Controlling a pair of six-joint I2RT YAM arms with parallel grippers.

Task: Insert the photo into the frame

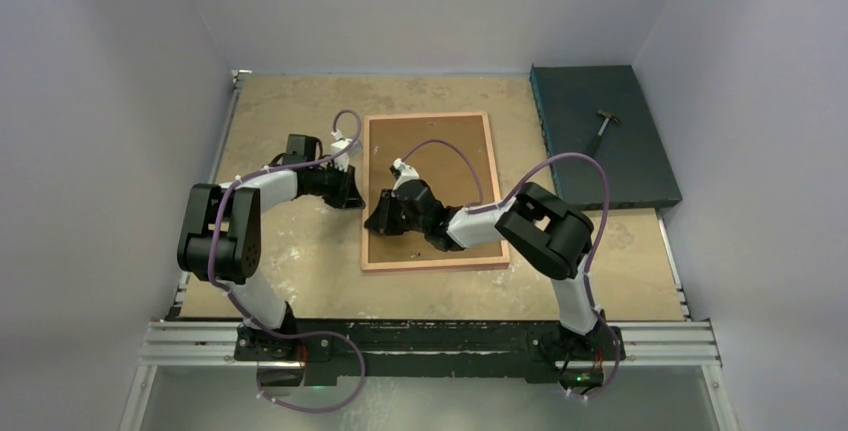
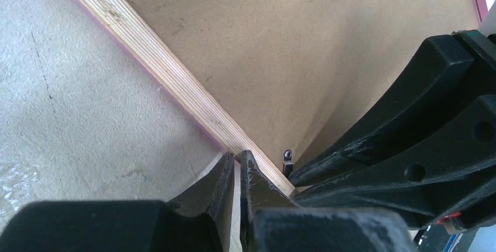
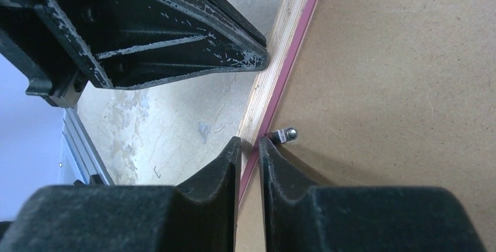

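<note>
Lying back-up mid-desk, the frame [image 1: 432, 263] has the brown backing board [image 1: 445, 136] seated in it; the photo is out of sight, so I cannot tell whether it is inside; left gripper [image 2: 238, 157] is closed at the frame's left rail; right gripper [image 3: 250, 142] pinches that rail beside a metal tab [image 3: 286, 134], probably yet to be fastened.

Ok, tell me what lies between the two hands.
A short stretch of the frame rail plus a small metal clip, between left hand and right hand; both wrist views show it.
</note>
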